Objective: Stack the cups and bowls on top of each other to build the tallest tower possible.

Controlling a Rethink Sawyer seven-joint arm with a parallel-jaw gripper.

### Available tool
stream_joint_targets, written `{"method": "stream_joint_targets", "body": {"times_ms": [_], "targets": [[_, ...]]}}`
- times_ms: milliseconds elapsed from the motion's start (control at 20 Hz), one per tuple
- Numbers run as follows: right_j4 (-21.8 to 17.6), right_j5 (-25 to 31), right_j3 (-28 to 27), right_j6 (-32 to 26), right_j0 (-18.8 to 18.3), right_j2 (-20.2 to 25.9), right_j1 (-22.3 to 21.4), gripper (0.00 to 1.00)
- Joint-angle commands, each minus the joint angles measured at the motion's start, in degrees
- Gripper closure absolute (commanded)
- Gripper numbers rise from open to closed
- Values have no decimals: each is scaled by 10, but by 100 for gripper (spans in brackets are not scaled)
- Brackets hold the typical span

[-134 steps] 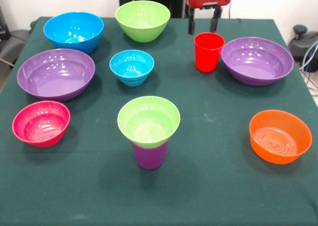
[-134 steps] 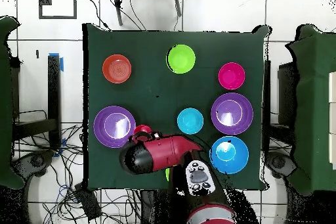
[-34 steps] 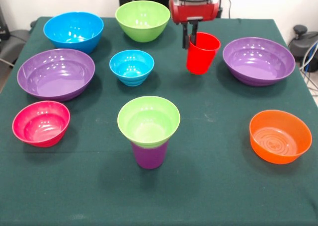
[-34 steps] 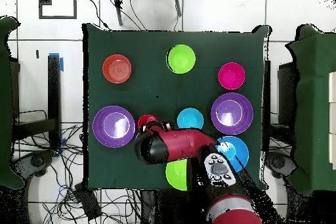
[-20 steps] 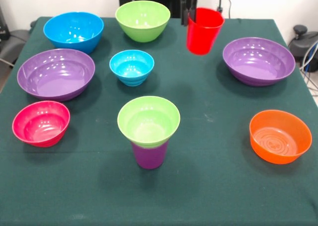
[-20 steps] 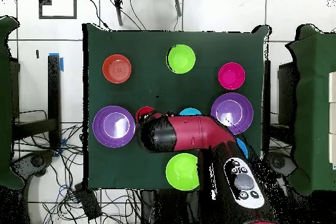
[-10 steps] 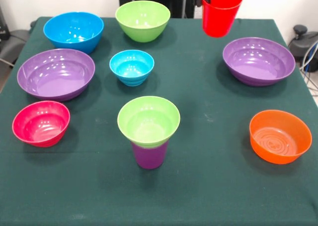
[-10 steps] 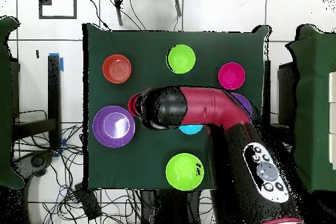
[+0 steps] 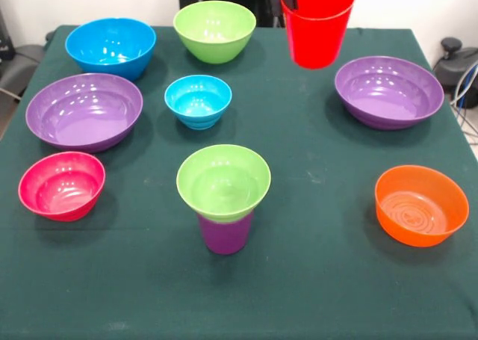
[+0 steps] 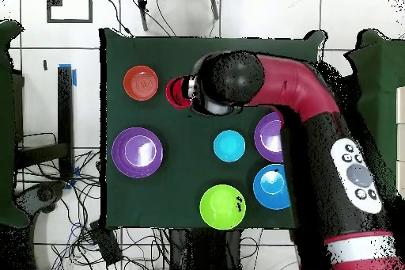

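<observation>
Over the middle of the green tabletop reaches the red arm. Its gripper is clamped on the rim of the red cup, held in the air. Near the front edge, a lime green bowl sits in the purple cup.
</observation>
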Motion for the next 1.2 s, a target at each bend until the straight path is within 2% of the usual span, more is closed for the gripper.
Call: {"method": "stream_joint_targets", "body": {"times_ms": [50, 300, 700, 1200], "targets": [[-25, 126, -192, -146, 12, 49, 108, 100], [-49, 201, -305, -175, 26, 61, 159, 100], [-91, 278, -436, -215, 45, 81, 215, 100], [-129, 317, -514, -262, 43, 103, 248, 100]]}}
